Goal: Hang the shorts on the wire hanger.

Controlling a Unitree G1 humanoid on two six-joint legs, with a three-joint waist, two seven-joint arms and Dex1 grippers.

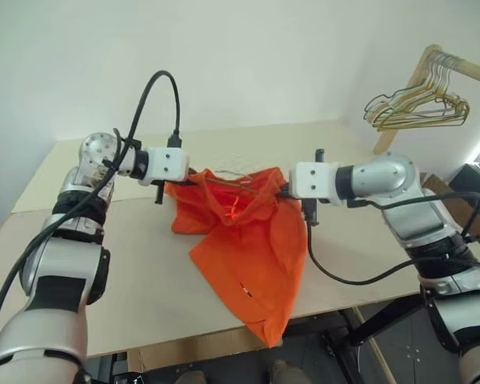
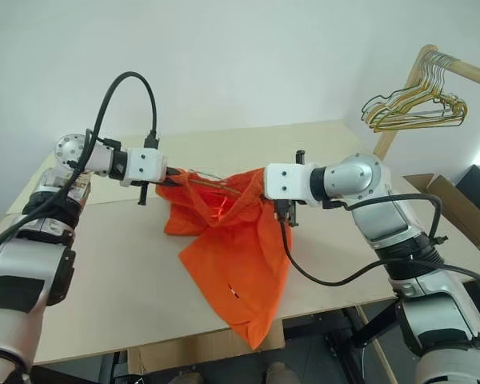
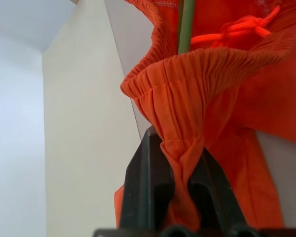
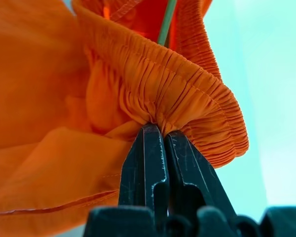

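Observation:
The orange shorts (image 1: 244, 240) hang over the table, stretched by their gathered waistband between my two grippers, with one leg draping down past the front edge. My left gripper (image 1: 184, 182) is shut on the waistband's left side, and fabric is pinched between its black fingers (image 3: 148, 173). My right gripper (image 1: 284, 190) is shut on the waistband's right side (image 4: 187, 94). A thin olive wire of the wire hanger (image 3: 185, 24) runs inside the waist opening, also visible as the wire (image 4: 166, 24) and as a thin line across the top of the shorts (image 2: 212, 182).
The light wooden table (image 1: 128, 272) has its front edge close to me. A bunch of gold and green wire hangers (image 1: 420, 108) hangs on a wooden rack at the back right. A cardboard box (image 2: 452, 204) stands beside the table on the right.

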